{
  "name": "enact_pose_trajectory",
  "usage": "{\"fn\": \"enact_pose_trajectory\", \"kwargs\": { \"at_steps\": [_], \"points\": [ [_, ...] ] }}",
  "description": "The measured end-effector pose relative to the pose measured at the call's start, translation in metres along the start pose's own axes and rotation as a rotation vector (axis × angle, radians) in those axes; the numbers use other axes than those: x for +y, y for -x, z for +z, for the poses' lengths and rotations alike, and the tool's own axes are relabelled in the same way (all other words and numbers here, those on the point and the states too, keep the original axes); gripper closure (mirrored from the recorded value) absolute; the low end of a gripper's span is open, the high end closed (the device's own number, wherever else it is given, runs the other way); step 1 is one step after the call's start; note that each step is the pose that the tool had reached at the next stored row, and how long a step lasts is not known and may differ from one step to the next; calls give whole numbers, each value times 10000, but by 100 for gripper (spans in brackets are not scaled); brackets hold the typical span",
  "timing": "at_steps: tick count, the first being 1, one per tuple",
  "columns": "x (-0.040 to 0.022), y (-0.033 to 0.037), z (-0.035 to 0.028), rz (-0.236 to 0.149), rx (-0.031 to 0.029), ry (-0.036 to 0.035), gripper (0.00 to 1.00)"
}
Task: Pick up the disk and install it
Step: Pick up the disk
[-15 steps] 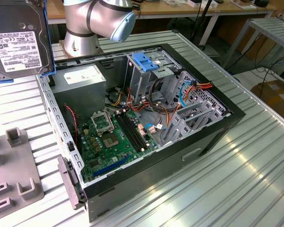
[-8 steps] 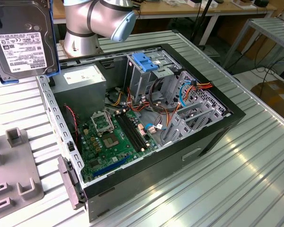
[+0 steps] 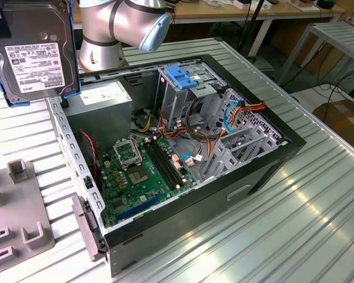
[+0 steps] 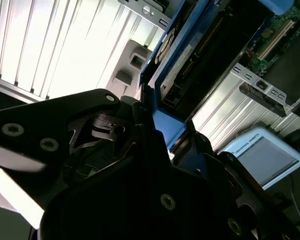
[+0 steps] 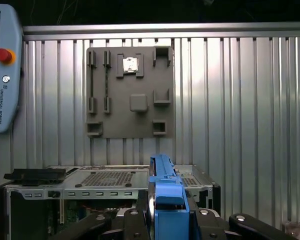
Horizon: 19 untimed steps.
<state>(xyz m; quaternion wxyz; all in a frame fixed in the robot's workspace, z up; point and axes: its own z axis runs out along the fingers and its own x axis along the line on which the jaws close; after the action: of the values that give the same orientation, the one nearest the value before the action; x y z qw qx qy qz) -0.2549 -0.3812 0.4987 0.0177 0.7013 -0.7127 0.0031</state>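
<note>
Pickup's basically done: the pincer (image 5: 165, 209) is clenched on the disk (image 3: 32, 50), up in the exterior view's upper left, well apart from the open computer case (image 3: 265, 171), so installing isn't done yet.

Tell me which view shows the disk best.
The exterior view: the disk faces the camera, label and blue rails plain, toward the exterior view's left of the open computer case. The second wrist view shows it obliquely from one end, clamped in the gripper. The first wrist view shows it edge-on, mostly blue rail.
</note>
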Motion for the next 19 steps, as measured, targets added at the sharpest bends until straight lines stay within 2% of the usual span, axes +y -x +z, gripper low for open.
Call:
{"fn": "enact_pose_trajectory", "kwargs": {
  "at_steps": [2, 4, 8, 10, 15, 16, 19],
  "points": [
    [-35, -8, 0, 0, 0, 0, 63],
    [-120, -12, -2, -1, 0, 0, 63],
    [-250, -10, -4, 0, 0, 0, 63],
    [-362, -8, -7, -1, 0, 0, 63],
    [-546, -5, -10, 0, 0, 1, 63],
    [-614, -4, -11, 0, 0, 1, 63],
    [-726, -3, -13, 0, 0, 1, 63]
  ]
}}
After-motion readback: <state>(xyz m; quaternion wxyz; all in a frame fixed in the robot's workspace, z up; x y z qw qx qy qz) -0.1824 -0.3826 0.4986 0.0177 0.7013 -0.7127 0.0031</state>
